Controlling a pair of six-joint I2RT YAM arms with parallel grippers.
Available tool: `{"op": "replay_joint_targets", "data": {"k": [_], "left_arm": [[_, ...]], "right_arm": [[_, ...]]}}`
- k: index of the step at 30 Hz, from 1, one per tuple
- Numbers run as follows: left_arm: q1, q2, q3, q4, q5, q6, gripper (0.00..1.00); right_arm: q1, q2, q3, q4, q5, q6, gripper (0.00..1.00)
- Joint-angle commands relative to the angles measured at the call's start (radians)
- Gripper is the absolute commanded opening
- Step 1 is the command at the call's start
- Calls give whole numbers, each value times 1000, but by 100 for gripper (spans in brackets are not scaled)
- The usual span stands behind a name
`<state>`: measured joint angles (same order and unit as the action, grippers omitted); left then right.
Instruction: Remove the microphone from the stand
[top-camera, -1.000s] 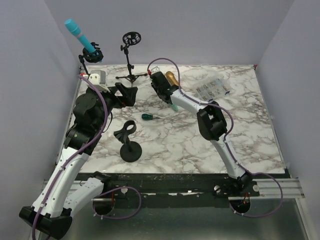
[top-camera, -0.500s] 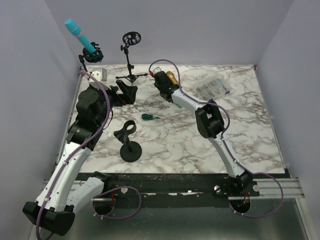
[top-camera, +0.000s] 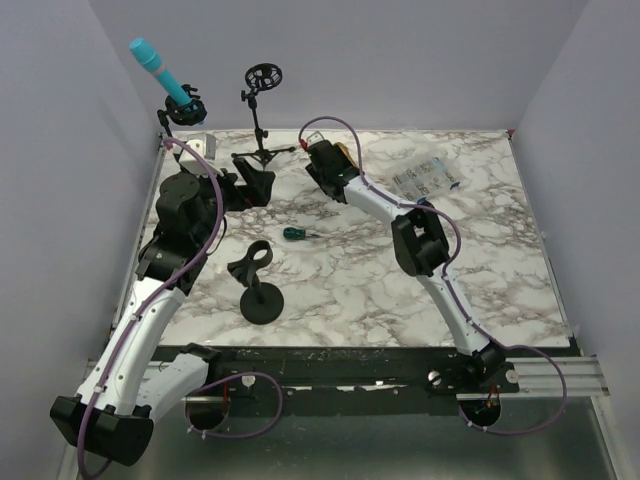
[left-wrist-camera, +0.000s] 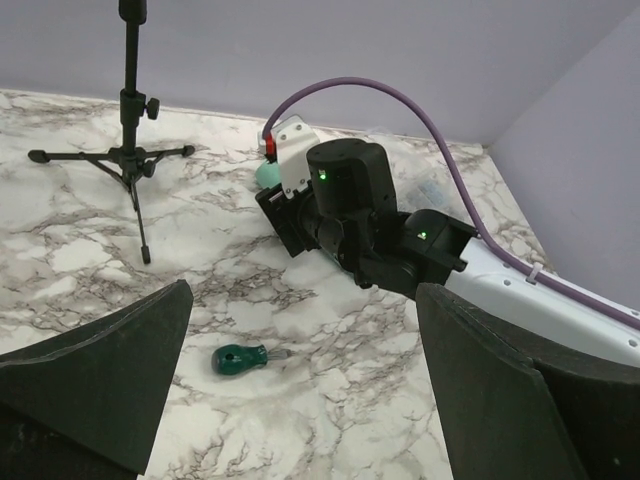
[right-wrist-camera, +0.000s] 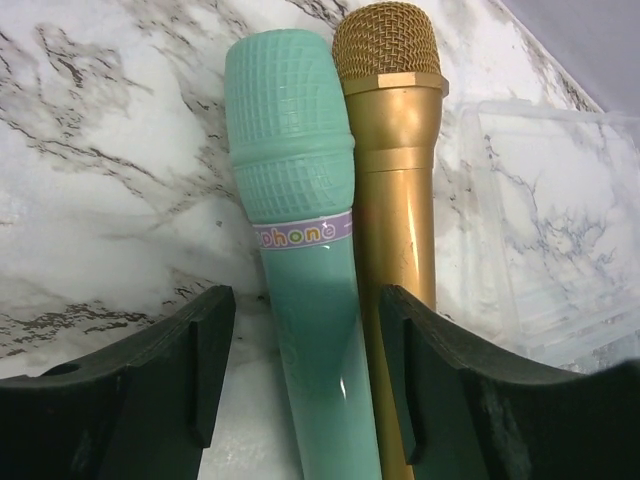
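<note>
The blue microphone (top-camera: 160, 68) sits in the clip of the corner stand (top-camera: 185, 108) at about 11 o'clock on the table (top-camera: 480, 260), its head tilted up and away toward the far-left wall, with neither arm touching it. The left gripper (top-camera: 255, 185) hangs over the marble toward 10 o'clock, just near of the tripod stand (top-camera: 262, 110). In its wrist view the left gripper (left-wrist-camera: 300, 300) has its jaws spread to their widest and nothing between them — only bare marble and, a little toward 7 o'clock of the gap, the green-handled screwdriver (left-wrist-camera: 240, 358). The right gripper (top-camera: 322, 160) is stretched out to about 12 o'clock. Its own camera shows the right gripper (right-wrist-camera: 305, 300) with jaws partly open, set either side of a mint-green microphone (right-wrist-camera: 300, 200) that lies flat on the table. There is a visible gap between that body and the left-hand finger (right-wrist-camera: 170, 370), so it is straddled rather than clamped. A gold microphone (right-wrist-camera: 392, 120) lies touching the mint-green one along its side at 3 o'clock, and the other finger overlaps its lower shaft — whether the finger touches the shaft cannot be told. A clear plastic case (right-wrist-camera: 540, 220) lies just beyond the gold one, at about 1 o'clock on the table. A round-base stand (top-camera: 258, 285) with an unfilled clip stands at about 8 o'clock, well apart from both grippers.
</note>
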<state>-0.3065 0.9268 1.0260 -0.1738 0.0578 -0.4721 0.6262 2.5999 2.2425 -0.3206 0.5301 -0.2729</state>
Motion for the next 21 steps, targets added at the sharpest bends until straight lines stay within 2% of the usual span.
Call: {"op": "replay_joint_targets", "data": {"k": [1,5,7,13,17,21], "left_arm": [[7,7,1,17,11,4,96],[7,17,3,15,4,11,96],[7,25,2,13,3,13,96],[7,71,31,-21,19,19,96],[10,91,36,-20,53,27,96],[10,105,26,-2,56,52,96]], "right_arm": [[-5,-88,70,-73,-19,38,67],[-4,-206,33,-115,-40,117,69],[-3,-290,-42,-118,-43,171,74],[-3,-587,-464,-29,-144,359,89],[-3,-776,-757,77,-251,453,95],[-4,-900,-1003,187,-331,534,97]]}}
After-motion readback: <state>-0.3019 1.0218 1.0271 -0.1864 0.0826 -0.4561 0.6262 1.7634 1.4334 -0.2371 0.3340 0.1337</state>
